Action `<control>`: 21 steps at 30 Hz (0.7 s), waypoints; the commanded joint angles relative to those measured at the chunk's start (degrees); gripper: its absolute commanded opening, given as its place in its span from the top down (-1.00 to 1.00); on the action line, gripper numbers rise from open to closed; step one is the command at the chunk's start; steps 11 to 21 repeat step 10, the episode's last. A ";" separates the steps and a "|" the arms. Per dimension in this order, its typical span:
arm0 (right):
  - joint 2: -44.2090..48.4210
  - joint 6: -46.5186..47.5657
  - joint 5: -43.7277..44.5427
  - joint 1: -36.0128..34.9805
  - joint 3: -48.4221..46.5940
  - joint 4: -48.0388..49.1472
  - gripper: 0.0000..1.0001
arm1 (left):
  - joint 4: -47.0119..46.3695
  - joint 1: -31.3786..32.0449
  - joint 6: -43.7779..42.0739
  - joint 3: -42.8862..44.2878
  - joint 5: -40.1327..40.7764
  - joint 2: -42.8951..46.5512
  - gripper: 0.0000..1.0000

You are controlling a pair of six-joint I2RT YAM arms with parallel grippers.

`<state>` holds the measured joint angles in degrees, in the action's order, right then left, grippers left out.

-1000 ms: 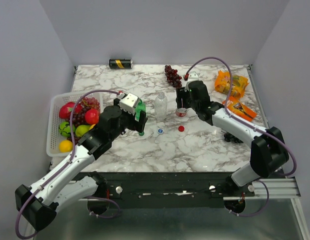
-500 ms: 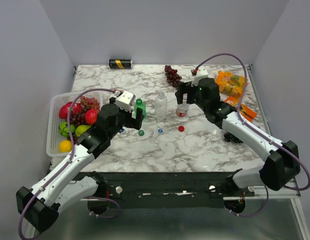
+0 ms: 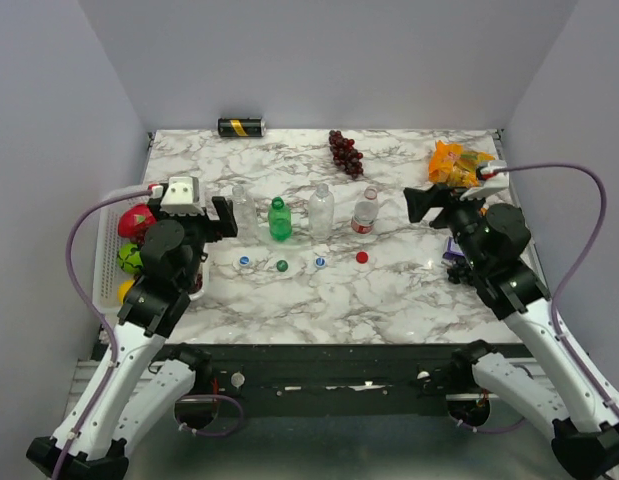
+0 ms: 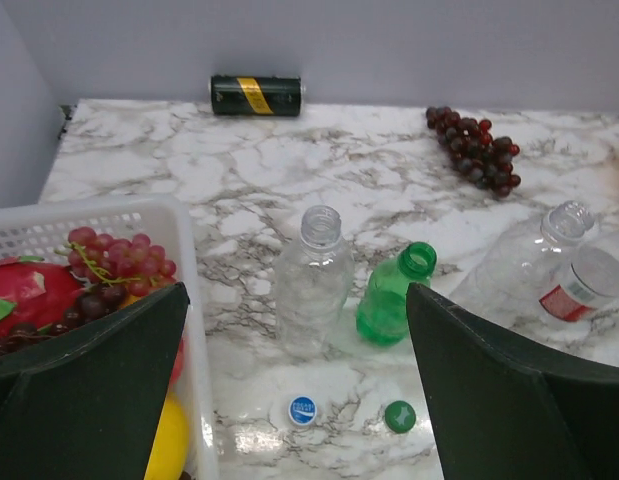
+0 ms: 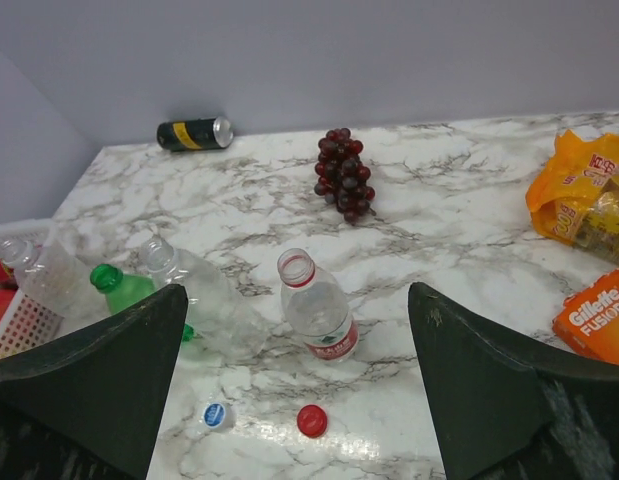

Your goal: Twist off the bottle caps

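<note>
While the left gripper (image 3: 219, 217) and right gripper (image 3: 421, 205) are gaping wide and empty, four translucent plastic bottles (image 3: 279, 222) are standing uncapped mid-frame.
Small round caps (image 3: 362, 257) are lying below them on the glossy veined marble tabletop (image 3: 409, 295).

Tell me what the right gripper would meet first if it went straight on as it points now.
Probably the back wall, standing straight ahead of the right gripper; nothing shows between them, though depth is unclear.

The top view looks steeply down over the whole counter (image 3: 389, 290), while both wrist views sit lower and nearer, facing forward, sharing the bottles (image 3: 279, 220), grapes (image 3: 345, 152) and can (image 3: 240, 127).
</note>
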<state>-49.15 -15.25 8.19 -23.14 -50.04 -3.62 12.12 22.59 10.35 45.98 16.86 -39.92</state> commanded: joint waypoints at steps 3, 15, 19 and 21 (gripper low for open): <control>11.26 -1.81 5.52 0.11 6.53 -1.04 -0.96 | -1.92 -0.18 0.73 0.79 8.97 2.74 -0.98; 14.16 -0.22 7.37 0.11 9.43 -1.39 -0.96 | -2.45 -0.18 0.38 0.70 8.02 3.18 -0.98; 14.16 -0.22 7.37 0.11 9.43 -1.39 -0.96 | -2.45 -0.18 0.38 0.70 8.02 3.18 -0.98; 14.16 -0.22 7.37 0.11 9.43 -1.39 -0.96 | -2.45 -0.18 0.38 0.70 8.02 3.18 -0.98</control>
